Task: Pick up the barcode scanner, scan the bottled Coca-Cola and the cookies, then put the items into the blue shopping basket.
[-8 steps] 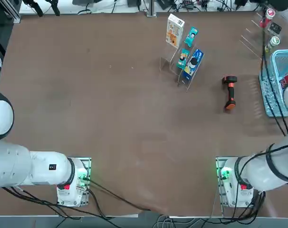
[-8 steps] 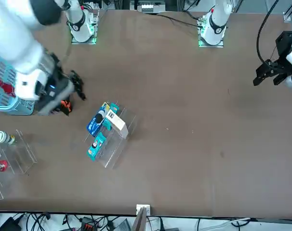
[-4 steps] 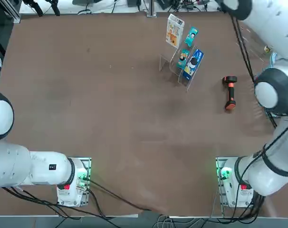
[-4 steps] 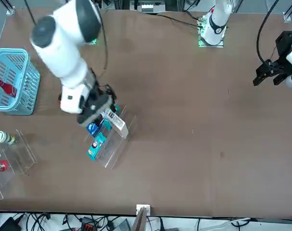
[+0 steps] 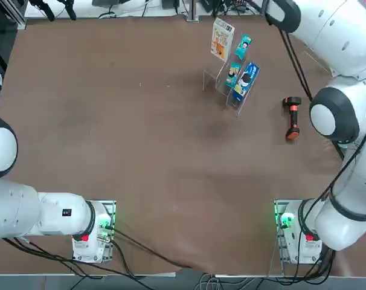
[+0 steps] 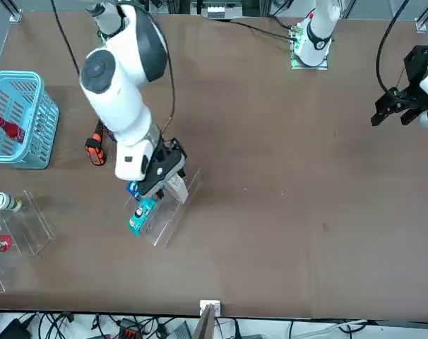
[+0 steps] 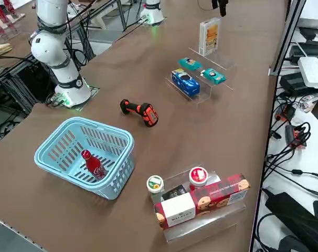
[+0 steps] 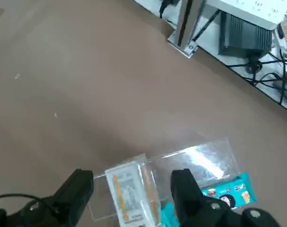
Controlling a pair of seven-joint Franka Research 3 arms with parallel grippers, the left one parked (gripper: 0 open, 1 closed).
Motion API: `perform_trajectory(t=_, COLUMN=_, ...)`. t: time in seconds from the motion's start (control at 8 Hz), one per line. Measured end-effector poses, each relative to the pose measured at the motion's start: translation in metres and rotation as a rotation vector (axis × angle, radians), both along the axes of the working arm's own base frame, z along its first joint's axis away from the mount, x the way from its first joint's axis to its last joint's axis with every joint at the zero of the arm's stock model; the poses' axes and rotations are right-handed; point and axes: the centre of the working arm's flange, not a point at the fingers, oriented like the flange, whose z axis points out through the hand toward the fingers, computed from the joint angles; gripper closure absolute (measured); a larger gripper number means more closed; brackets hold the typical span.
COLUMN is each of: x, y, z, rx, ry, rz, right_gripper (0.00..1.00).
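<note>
1. The cookies (image 8: 132, 194), a flat white carton with an orange-yellow picture, stand upright on a clear stepped display stand (image 7: 214, 59) at the far side of the desk (image 5: 110, 121).
2. The right claw (image 8: 133, 185) hangs over that carton with its two fingers (image 8: 79, 185) spread wide, one on either side of the carton's top; they appear not to touch it, though the wrist view is too close to be sure. It holds nothing.
3. In the front view the claw (image 6: 164, 169) sits at the end of the white arm, directly over the stand.
4. Lower on the same stand lie two small teal packets (image 7: 191, 64) and a blue packet with a white circle (image 7: 184, 81).
5. The barcode scanner (image 5: 292, 118), black head and orange-red handle, lies flat on the desk between the stand and the blue shopping basket (image 7: 59, 152), apart from both.
6. The bottled Coca-Cola (image 7: 93, 164) lies tilted inside the basket.
7. Beside the basket, a second clear rack (image 7: 211, 223) holds a red-and-white cookie box (image 7: 201, 202) and two capped bottles (image 7: 155, 184).
</note>
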Motion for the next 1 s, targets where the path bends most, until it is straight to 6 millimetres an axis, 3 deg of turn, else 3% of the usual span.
perform_trajectory(t=0.5, x=-0.008, y=0.008, z=-0.031, rx=-0.045, ry=0.063, rz=0.017, right_gripper=0.00)
perform_trajectory(t=1.0, x=-0.013, y=0.004, z=-0.040, rx=-0.079, ry=0.120, rz=0.020, right_gripper=0.00)
